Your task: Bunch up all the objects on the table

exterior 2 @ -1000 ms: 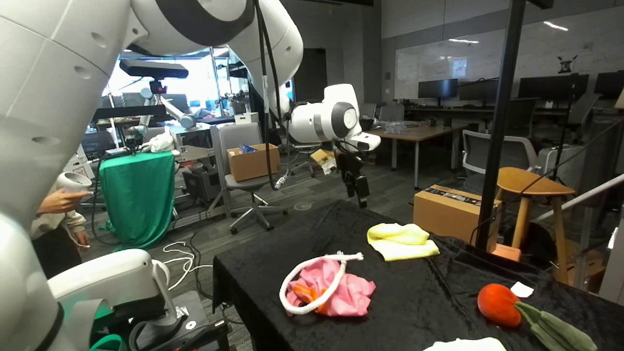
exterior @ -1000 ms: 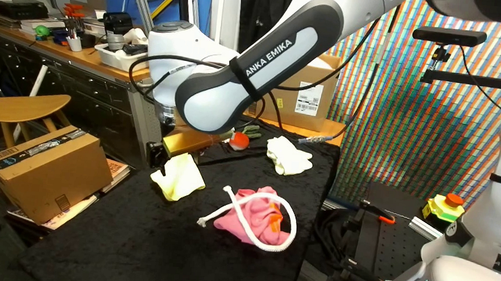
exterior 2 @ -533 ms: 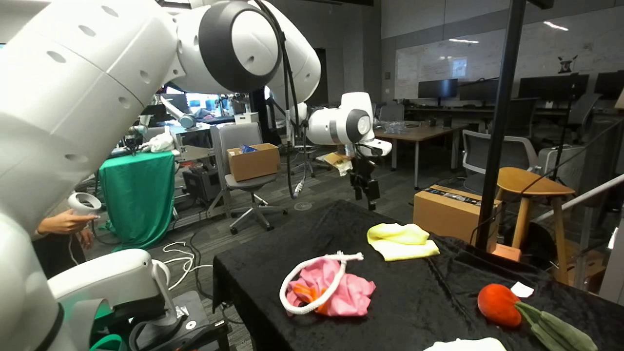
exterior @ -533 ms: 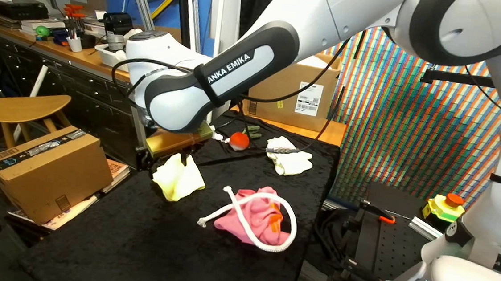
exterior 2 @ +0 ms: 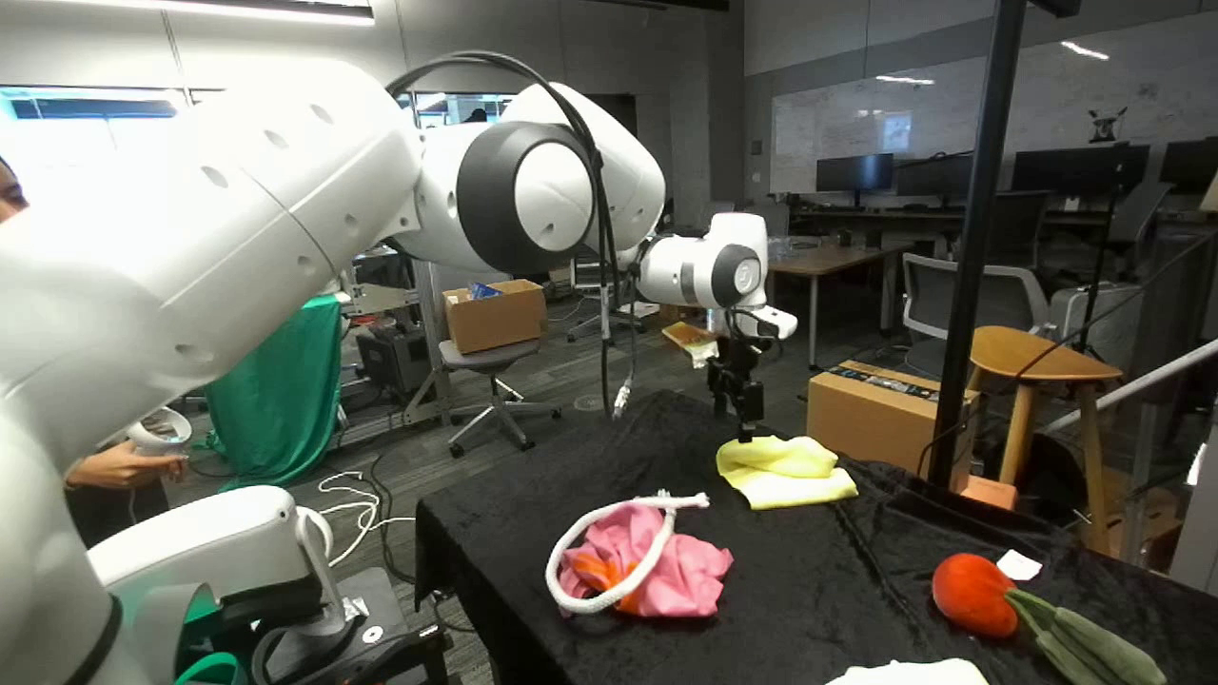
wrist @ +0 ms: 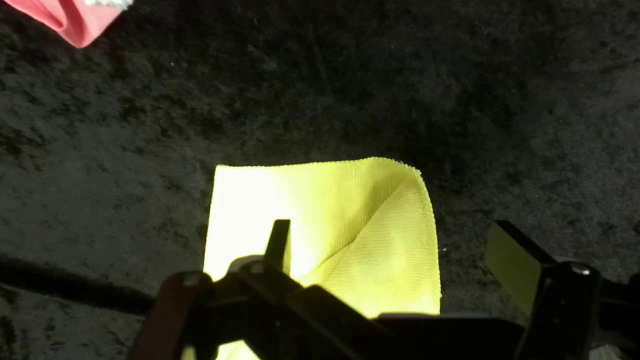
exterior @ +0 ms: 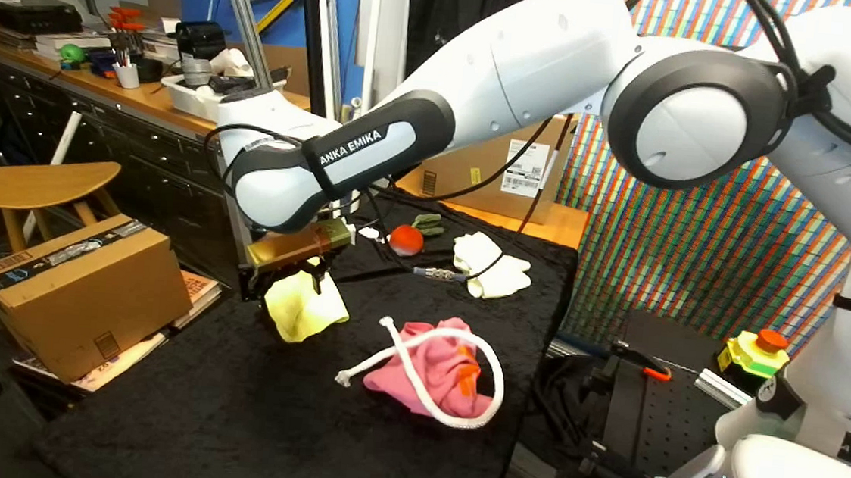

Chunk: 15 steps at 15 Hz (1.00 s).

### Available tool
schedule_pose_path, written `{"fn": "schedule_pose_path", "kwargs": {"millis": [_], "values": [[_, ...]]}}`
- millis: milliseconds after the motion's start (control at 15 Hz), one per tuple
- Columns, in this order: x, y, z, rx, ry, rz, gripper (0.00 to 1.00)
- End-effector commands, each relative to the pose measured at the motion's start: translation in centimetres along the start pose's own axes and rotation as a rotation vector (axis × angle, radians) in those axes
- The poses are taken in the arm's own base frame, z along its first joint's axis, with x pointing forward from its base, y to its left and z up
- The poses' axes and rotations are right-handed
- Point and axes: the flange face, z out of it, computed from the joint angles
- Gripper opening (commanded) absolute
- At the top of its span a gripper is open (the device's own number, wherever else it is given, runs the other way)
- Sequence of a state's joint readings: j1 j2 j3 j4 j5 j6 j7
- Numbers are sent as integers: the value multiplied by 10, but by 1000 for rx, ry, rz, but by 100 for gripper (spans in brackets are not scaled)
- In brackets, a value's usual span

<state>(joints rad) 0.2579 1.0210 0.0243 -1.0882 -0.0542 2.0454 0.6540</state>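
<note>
One yellow cloth (wrist: 360, 230) under wide-apart jaws, one jaw over it, the other beyond its edge.

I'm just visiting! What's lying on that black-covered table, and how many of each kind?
Cloths: 3 (yellow cloth, pink cloth, cream cloth)
White rope: 1
Red-and-green toy vegetable, by its look: 1
Small white scrap, possibly a tag: 1
Total: 6

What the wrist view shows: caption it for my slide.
Open tool over a yellow cloth on dark fabric, pink cloth at upper left.
</note>
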Motion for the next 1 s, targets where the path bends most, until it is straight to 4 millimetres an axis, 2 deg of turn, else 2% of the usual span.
{"fn": "schedule_pose_path", "kwargs": {"millis": [0,467,800,867,933], "values": [[17,-4,13,35,-33,-15,100],[27,-4,35,64,-36,-51,100],[32,-3,43,75,-35,-54,100],[33,-3,42,81,-33,-55,75],[34,-3,42,81,-30,-53,74]]}}
